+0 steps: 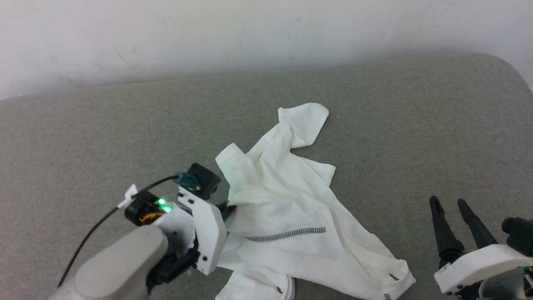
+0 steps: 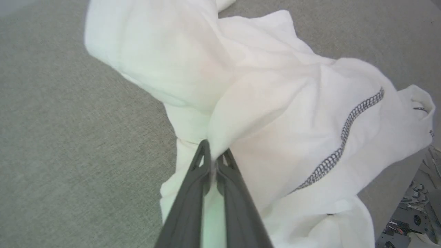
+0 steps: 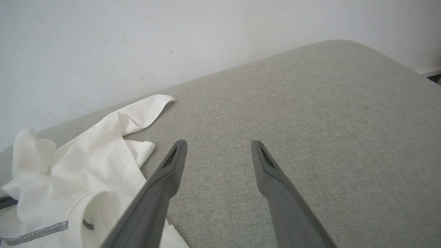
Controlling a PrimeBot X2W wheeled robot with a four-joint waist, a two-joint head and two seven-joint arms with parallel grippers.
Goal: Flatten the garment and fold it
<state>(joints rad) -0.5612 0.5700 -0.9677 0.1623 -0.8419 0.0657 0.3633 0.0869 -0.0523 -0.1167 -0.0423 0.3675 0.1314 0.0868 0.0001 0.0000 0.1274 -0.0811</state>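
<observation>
Left wrist view: the left hand is closed, pinching a raised fold of the shirt. Head view: the shirt lies crumpled mid-worktop, one sleeve pointing toward the wall, with a dark stitched seam facing up. The right hand is open, fingers spread over bare worktop, near the shirt's right edge but apart from it.

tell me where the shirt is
The shirt lies crumpled on the grey cushion, low centre in the head view, its left edge pinched by the left end effector, the open right end effector apart on its right.
</observation>
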